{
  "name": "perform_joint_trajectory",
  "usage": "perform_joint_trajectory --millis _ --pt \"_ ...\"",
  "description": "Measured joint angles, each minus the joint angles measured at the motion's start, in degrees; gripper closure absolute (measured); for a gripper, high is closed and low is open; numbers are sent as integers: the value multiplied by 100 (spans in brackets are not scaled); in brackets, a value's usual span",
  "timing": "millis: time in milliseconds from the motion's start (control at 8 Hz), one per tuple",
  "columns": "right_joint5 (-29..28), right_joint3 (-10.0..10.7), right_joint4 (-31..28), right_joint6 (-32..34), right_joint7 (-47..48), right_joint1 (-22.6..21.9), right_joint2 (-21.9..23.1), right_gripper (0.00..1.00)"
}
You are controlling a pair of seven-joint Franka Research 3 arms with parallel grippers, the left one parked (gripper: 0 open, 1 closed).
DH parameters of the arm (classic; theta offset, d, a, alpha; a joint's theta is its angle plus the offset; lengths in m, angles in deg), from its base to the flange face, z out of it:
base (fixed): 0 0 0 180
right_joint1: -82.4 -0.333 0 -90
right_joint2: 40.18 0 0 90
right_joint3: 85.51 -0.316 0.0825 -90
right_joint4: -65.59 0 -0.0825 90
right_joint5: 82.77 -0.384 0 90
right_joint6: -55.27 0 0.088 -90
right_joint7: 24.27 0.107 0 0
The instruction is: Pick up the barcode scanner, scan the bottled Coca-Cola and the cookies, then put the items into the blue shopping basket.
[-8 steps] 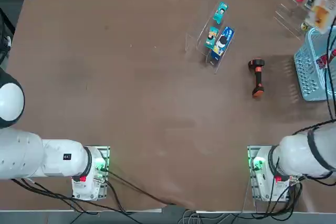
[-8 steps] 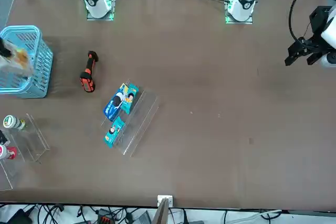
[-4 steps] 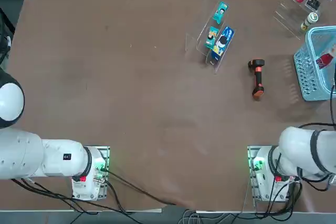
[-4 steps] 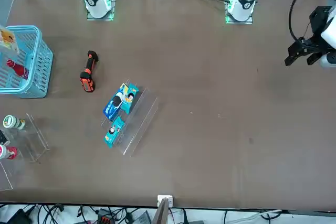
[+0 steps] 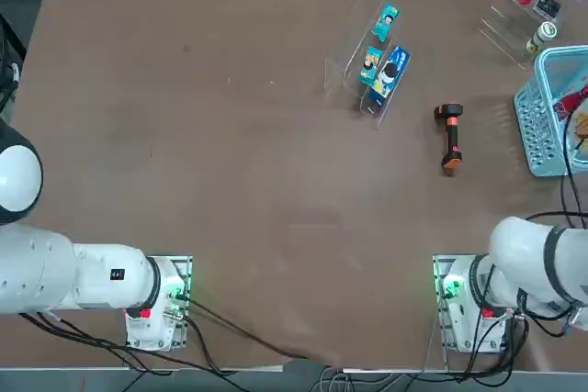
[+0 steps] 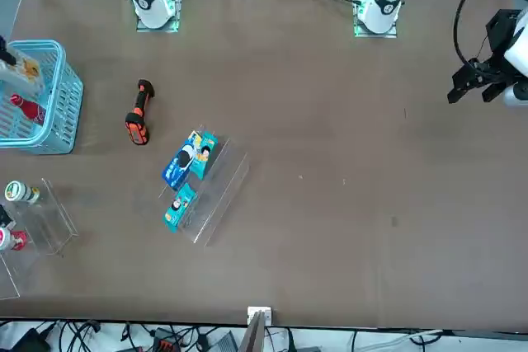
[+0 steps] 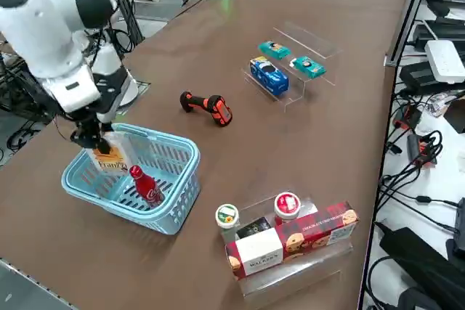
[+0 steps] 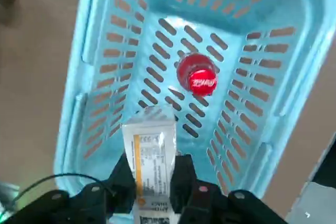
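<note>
Cookies carton going in beside the Coke.
The right gripper (image 8: 155, 165) pinches the cookies carton (image 8: 153, 179) across its narrow width, which probably helps it slip past the rim of the blue shopping basket (image 7: 163, 136). The Coca-Cola bottle (image 7: 147, 188) leans inside, apparently leaving that side for the carton. The barcode scanner (image 7: 208, 106) lies on the counter (image 7: 290, 179), likely set aside after scanning.

The bottled Coca-Cola (image 7: 148, 187) is leaning in the shopping basket (image 5: 534, 131), with the cookies (image 7: 112, 155) hanging near it. The barcode scanner (image 5: 451, 138) is lying left of the basket, on the table (image 5: 239, 172).
</note>
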Motion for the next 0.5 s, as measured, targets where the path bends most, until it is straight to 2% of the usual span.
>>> perform_joint_trajectory --millis 250,500 --pt "-2 -1 -352 -372 -2 22 -41 63" --pt "-21 -14 -426 -626 -2 23 -277 62"
